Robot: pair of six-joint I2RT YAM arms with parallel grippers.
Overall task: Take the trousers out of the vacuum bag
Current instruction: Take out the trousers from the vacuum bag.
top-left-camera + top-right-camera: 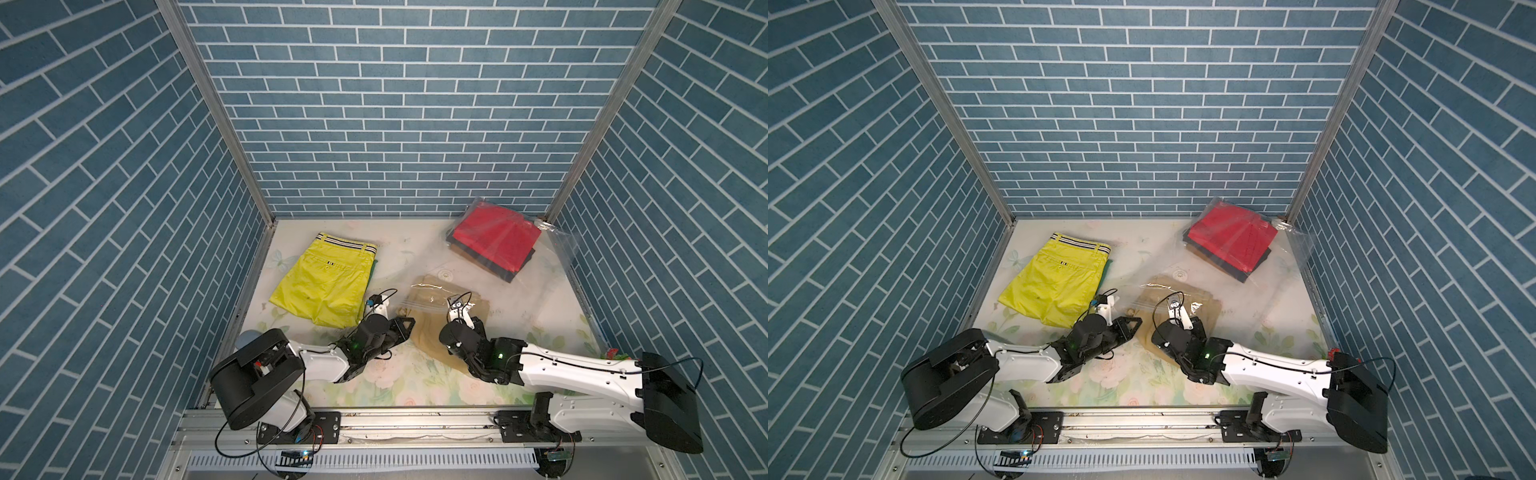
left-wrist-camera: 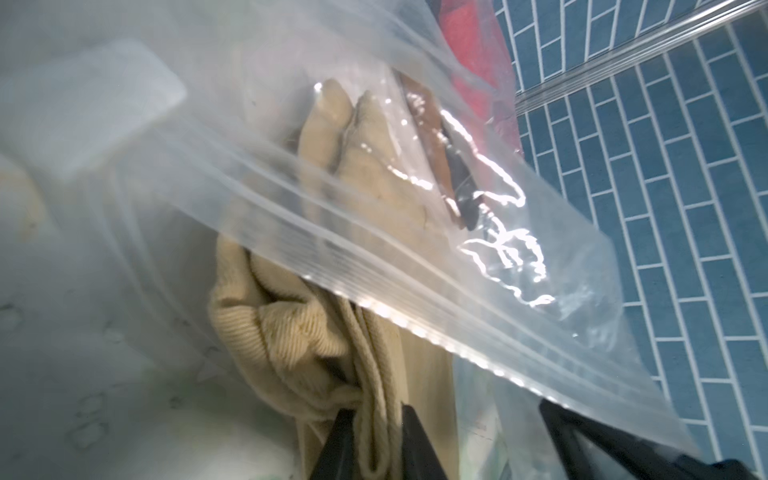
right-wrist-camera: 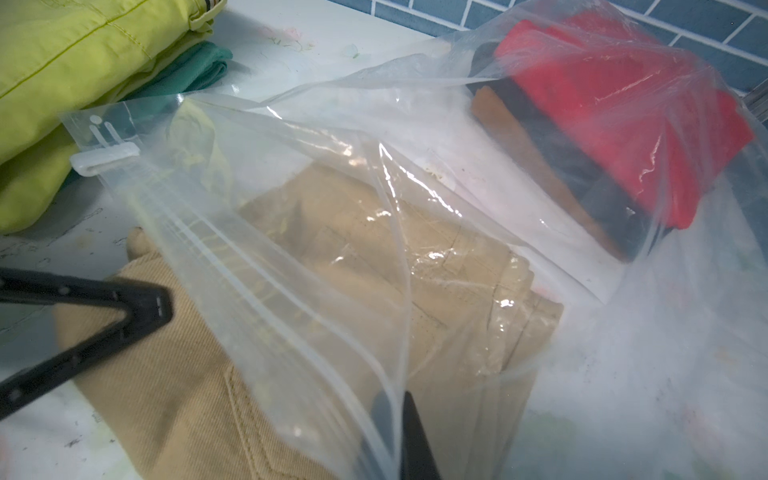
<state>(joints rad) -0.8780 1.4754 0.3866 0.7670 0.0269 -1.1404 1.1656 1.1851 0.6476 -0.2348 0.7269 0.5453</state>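
Beige trousers half out of the bag

My left end effector (image 2: 370, 440) pinches the folded beige cloth trousers (image 3: 174, 374) protruding from the crinkly transparent plastic vacuum bag (image 3: 478, 158) on the tabletop (image 1: 374, 257); my right end effector (image 3: 395, 436) clamps its zip-seal mouth.

Bright, plastic glare, blurred wrist views

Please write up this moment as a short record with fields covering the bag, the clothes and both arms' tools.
bag: clear vacuum bag, mouth facing the arms, zip strip lifted
out of bag: yellow trousers lying on green trousers
halfway out: beige trousers, sticking out of the mouth
still inside: red trousers stacked on black trousers and brown trousers
left tool: closed on a fold of the beige trousers
right tool: pinching the bag's zip edge
table: floral cover
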